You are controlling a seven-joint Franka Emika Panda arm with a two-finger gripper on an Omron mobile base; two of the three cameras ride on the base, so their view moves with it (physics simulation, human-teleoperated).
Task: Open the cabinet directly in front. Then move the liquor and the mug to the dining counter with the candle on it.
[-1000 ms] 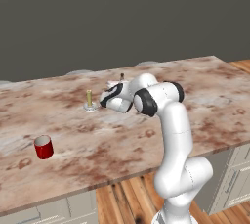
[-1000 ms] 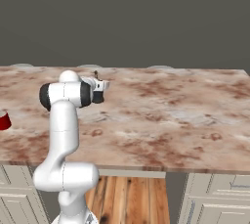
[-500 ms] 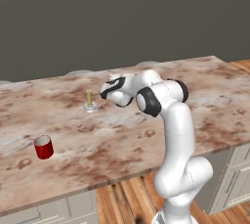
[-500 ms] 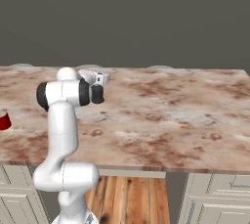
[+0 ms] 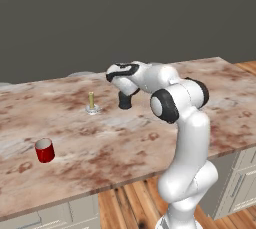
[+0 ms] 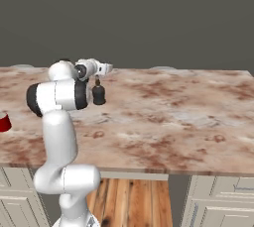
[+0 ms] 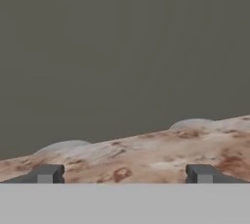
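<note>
Dark grey wall fills the background behind the long marbled reddish-brown and cream worktop (image 5: 115, 143), the dining counter, which sits over cream cabinet fronts (image 6: 218, 198) with wooden floor (image 6: 131, 201) below.

From my seat I see the fingers (image 7: 124, 174) spread wide with nothing between them; in the hand view the two dark tips sit far apart and look out over the far edge of the stone towards the wall. In the left base view the hand (image 5: 120, 73) hangs above the liquor bottle (image 5: 125, 99) (a small dark bottle, standing upright on the worktop) and has no hold on it. In the right base view the same bottle (image 6: 98, 93) stands just below the white hand.

Left of the bottle, near it but apart, the candle (image 5: 91, 100) stands upright in its small clear holder. The red mug (image 5: 45, 150) sits upright well to the left, nearer the front edge, and shows at the left border in the right base view (image 6: 4, 121).
</note>
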